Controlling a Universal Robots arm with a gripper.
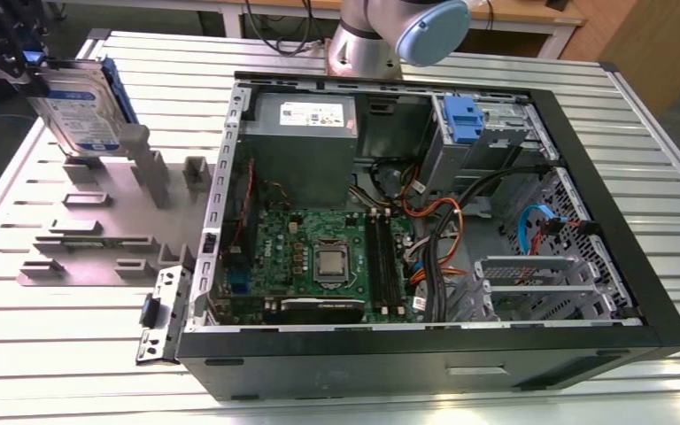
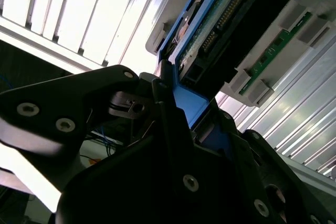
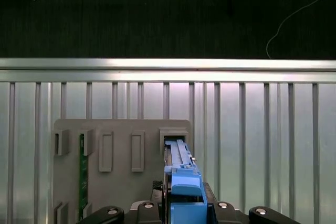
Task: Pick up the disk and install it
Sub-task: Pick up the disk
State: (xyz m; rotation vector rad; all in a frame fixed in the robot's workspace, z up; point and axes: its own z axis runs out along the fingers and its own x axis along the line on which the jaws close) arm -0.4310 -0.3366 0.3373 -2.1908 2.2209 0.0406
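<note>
The disk (image 1: 81, 111), a silver drive with a white-and-blue label in a blue carrier bracket, stands on edge at the exterior view's far left. Its lower end is at the back slot of the grey holder block (image 1: 92, 230); I cannot tell whether it is clear of the slot. My gripper (image 1: 31, 71) is shut on the disk's upper end. In the second wrist view the black fingers (image 2: 163, 103) clamp the blue bracket of the disk (image 2: 220, 19). In the first wrist view the disk (image 3: 178, 156) runs edge-on from my gripper (image 3: 181, 211) down to the holder block (image 3: 121, 129).
An open computer case (image 1: 623, 266) lies to the exterior view's right of the holder, with motherboard (image 1: 328, 257), cables and a blue caddy (image 1: 463, 119) in its drive bay. The arm's base (image 1: 375, 35) stands behind the case. A green board (image 3: 82, 171) sits in another holder slot.
</note>
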